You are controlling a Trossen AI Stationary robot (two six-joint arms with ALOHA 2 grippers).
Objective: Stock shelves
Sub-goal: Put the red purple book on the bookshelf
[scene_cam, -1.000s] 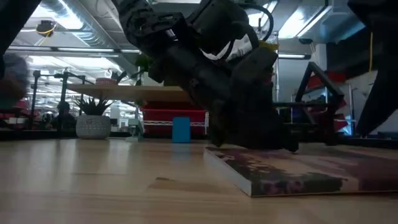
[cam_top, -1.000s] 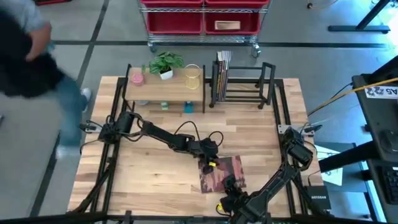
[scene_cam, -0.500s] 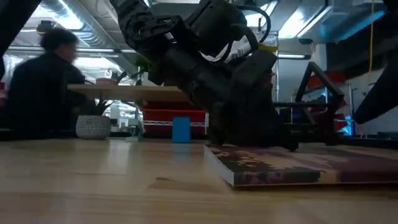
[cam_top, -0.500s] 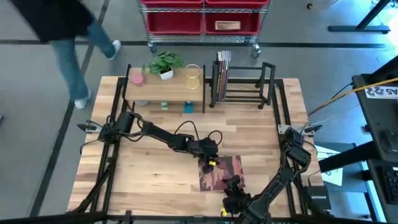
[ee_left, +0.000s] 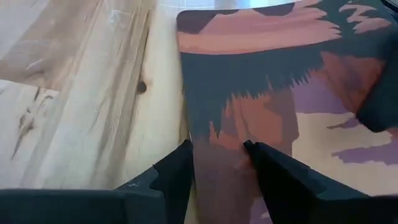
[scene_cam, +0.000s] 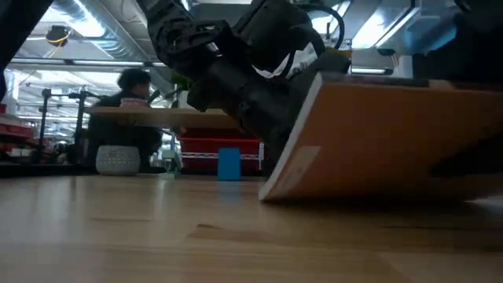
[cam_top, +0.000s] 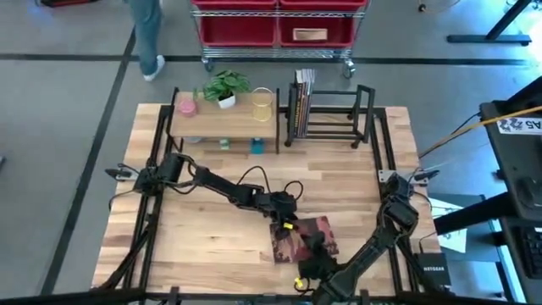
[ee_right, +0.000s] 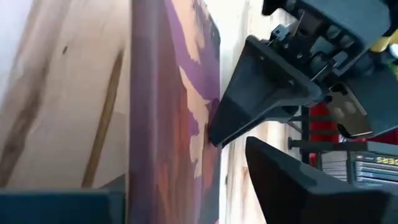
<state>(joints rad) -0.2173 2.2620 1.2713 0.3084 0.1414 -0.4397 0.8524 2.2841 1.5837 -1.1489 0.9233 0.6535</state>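
The book [cam_top: 302, 239] serves as landmark: a flat hardcover with a mottled purple, brown and cream cover, lying toward the near middle of the pale wood-plank surface [cam_top: 195, 237]. In the low view one edge of the book [scene_cam: 377, 141] is raised off the surface, showing a plain orange-brown underside, while its spine corner rests on the wood; the right hand's dark finger shows under the lifted near edge.

The left hand [cam_top: 284, 222] sits at the book's far edge, on the side toward the shelves. From its wrist camera the two dark fingers [ee_left: 180, 171] are spread a little, their tips against the cover of the book [ee_left: 267, 93]; whether they press down or merely touch is hard to make out.

The right hand [cam_top: 315, 254] is at the book's near edge, largely hidden under its own dark arm in the overhead view. In its wrist view one finger [ee_right: 292, 180] lies over the cover and the other runs under the spine, so the hand is still open around the book's edge. The left hand's black body fills the background there.

Well beyond the book, at the surface's far side, stands the two-tier shelf [cam_top: 224, 123], light wood on black metal legs, carrying a potted plant [cam_top: 225, 86], a pink item and a clear yellowish cup. Just beside it is the black book rack [cam_top: 330, 114], an open wire frame with a few books upright at the end nearest the shelf.
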